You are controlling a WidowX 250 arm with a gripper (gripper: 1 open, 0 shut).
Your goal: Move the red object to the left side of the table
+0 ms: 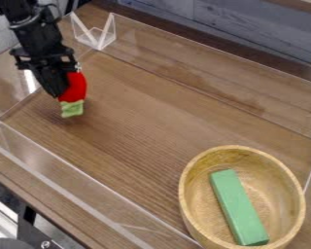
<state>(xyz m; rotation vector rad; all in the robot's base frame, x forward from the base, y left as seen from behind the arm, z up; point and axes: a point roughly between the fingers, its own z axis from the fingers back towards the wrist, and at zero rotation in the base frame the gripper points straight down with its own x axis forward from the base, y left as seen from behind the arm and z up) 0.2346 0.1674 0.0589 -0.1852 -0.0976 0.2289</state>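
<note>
The black gripper [62, 89] is clamped on the small red toy [75, 88], blocky green end [73, 109] hanging just above the brown wood-grain table [158, 126], seemingly for setting down at this left side
</note>
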